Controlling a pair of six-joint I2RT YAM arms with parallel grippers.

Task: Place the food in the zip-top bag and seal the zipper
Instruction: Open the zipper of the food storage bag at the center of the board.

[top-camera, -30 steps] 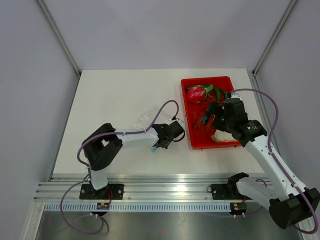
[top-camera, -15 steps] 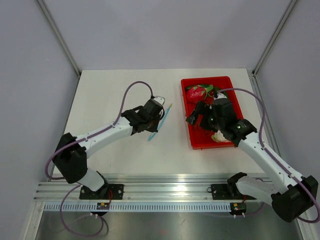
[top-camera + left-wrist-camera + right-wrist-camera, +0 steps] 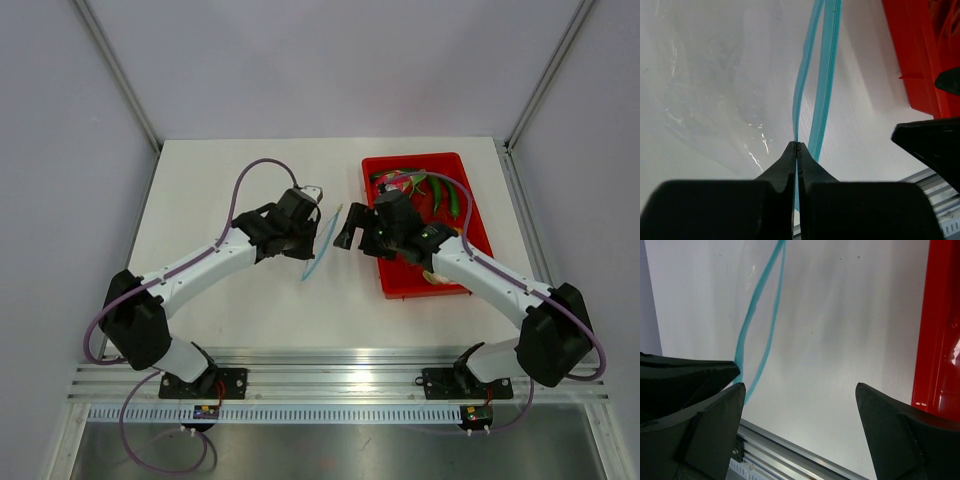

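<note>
The zip-top bag is held up on edge above the table at centre, its light-blue zipper showing as two parted strips. My left gripper is shut on one strip of the zipper; the clear bag body hangs to its left. My right gripper is open and empty, just right of the bag's mouth. The food, a long green pepper, lies in the red tray behind my right arm.
The red tray stands right of centre, its edge close to my right gripper. A pink dragon fruit and a white cauliflower lie in it, partly hidden by the right arm. The metal rail runs along the near table edge.
My right gripper has moved left out of the tray to the bag's mouth, uncovering the pepper. My left gripper still holds the zipper and has risen.
</note>
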